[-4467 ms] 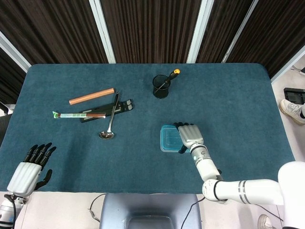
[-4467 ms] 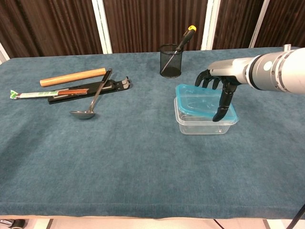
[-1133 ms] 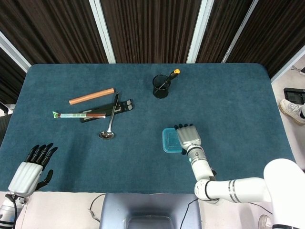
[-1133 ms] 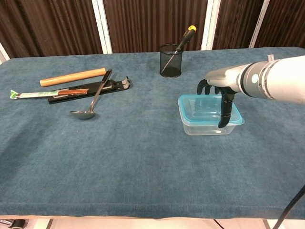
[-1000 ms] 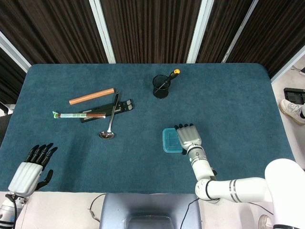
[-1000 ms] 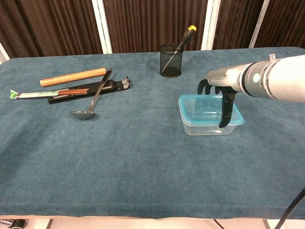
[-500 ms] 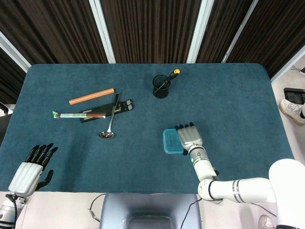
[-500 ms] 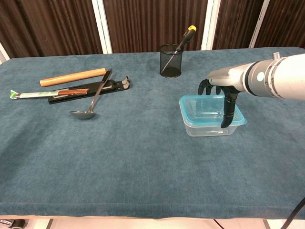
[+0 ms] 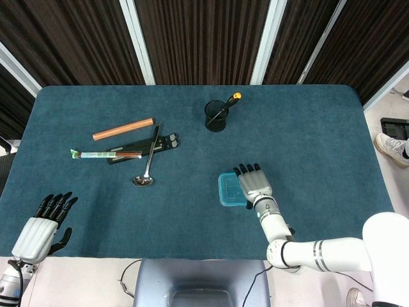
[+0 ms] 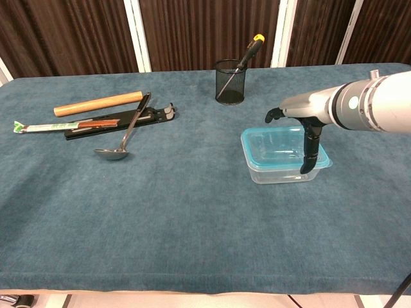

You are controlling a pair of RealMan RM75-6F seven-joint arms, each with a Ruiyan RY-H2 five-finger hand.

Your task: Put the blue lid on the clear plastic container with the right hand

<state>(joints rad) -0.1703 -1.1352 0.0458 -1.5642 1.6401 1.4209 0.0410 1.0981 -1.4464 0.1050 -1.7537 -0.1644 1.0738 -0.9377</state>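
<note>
Looking down from the head view, the right hand lies flat with fingers extended over the right part of the blue lid, which sits on the near-centre of the table; the clear plastic container beneath is hidden here, and the left hand rests open and empty at the near left corner. Turning to the chest view, the blue lid rests on the clear plastic container, apparently level, while the right hand is spread above it, gripping nothing, its thumb hanging down over the lid's right part. Whether the lid is snapped home cannot be told. A likely hazard is uneven pressing tilting the lid, or the light container sliding on the cloth.
</note>
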